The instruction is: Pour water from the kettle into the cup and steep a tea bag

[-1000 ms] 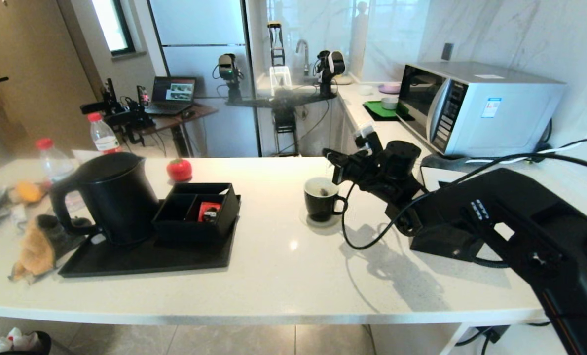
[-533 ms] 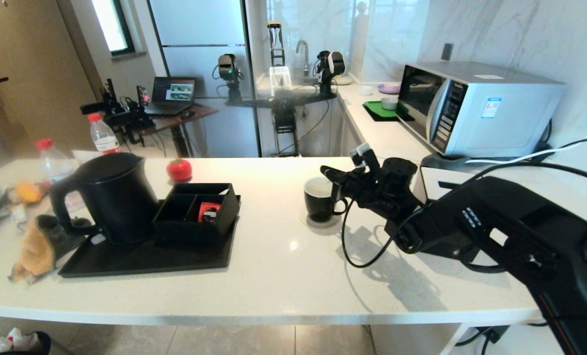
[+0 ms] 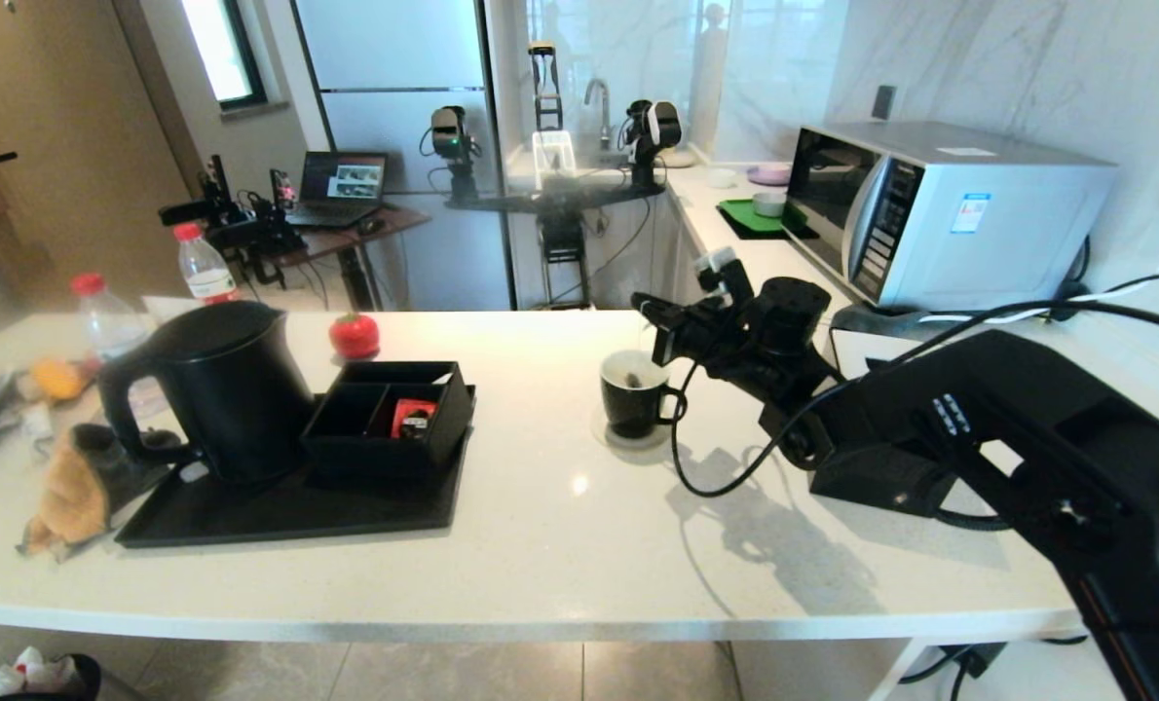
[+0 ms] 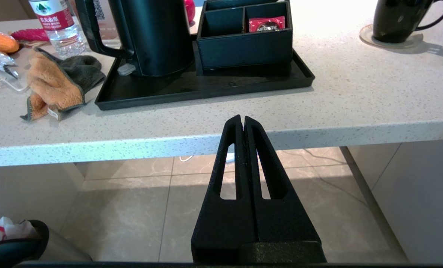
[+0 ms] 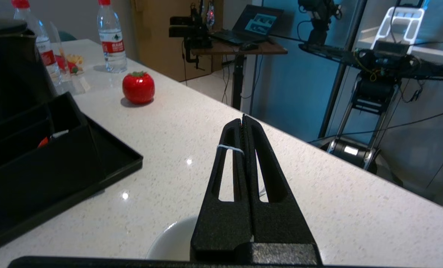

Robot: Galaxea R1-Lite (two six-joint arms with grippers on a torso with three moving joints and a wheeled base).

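Hovering over the small black mug with the white interior (image 3: 635,392), the right gripper (image 3: 650,314) sits just above the rim on the handle side. Its 2 black fingers (image 5: 244,149) are pressed together, with a thin white string (image 5: 230,148) looped across one finger and pinched between them. A small dark lump shows inside the mug in the head view; it reads as the tea bag (image 3: 634,373), though its shape cannot be made out. The mug stands on a pale round coaster (image 3: 628,437) on the white speckled countertop (image 3: 579,526), handle pointing toward the right arm. Water in the mug cannot be told.

Well apart to the left, the large matte black electric kettle (image 3: 219,385) stands upright, lid on, at the left end of a flat black rectangular tray (image 3: 287,511). Just beside it on the same tray is a black divided box (image 3: 390,417) with a red packet (image 3: 412,417) in its right compartment.

Left gripper (image 4: 242,123): parked in front of the counter's front edge, above the countertop's height, fingers closed flat against each other, nothing between them.

Other items: an orange and grey cloth (image 3: 78,482) touching the tray's left side, 2 clear red-capped water bottles (image 3: 102,321) behind the kettle, a red tomato-shaped object (image 3: 354,335) behind the box, a silver microwave (image 3: 940,209) on the far right counter.
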